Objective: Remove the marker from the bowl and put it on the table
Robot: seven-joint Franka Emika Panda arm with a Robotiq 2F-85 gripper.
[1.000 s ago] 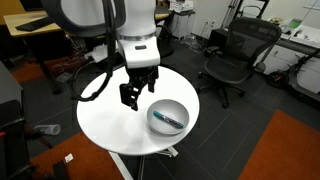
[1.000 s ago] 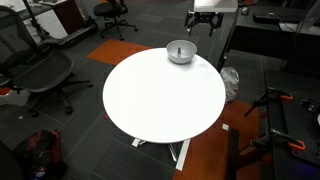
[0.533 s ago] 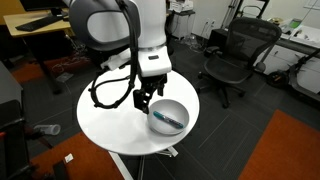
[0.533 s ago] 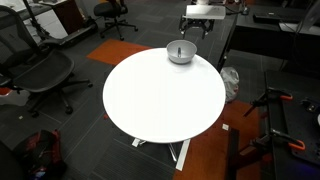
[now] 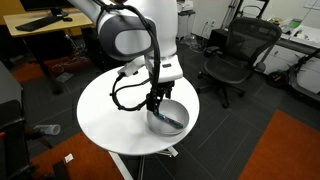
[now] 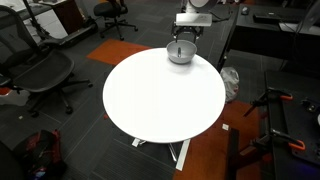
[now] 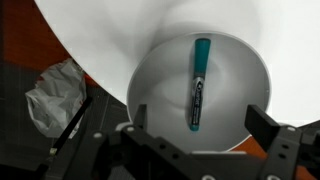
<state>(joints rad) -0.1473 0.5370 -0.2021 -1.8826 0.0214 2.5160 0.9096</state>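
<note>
- Exterior view, arm side: tool [image 5: 160,100] hangs low over the bowl [image 5: 170,120], which stands near the edge of the white tabletop [image 5: 105,115]. The marker [image 5: 174,121] shows only as a faint teal streak inside the bowl. Whether the fingers are spread cannot be read here.
- Exterior view, far side: bowl [image 6: 181,54] sits at the far rim of the tabletop [image 6: 165,100], with the tool [image 6: 182,40] directly above it. The marker is too small to make out.
- Wrist view: marker [image 7: 197,83] lies on the floor of the bowl [image 7: 150,85], running straight away from the camera. The tool [image 7: 198,122] is spread wide, one finger on each side of the marker's near end, touching nothing.
- Handling note, judged: the fingers already stand across the marker's width, so no wrist turn looks necessary. Advised: a straight descent, stopping short of the bowl floor, then a close on the barrel near its middle rather than its end, so that it lifts level. Rim clearance on both sides wants watching.
</note>
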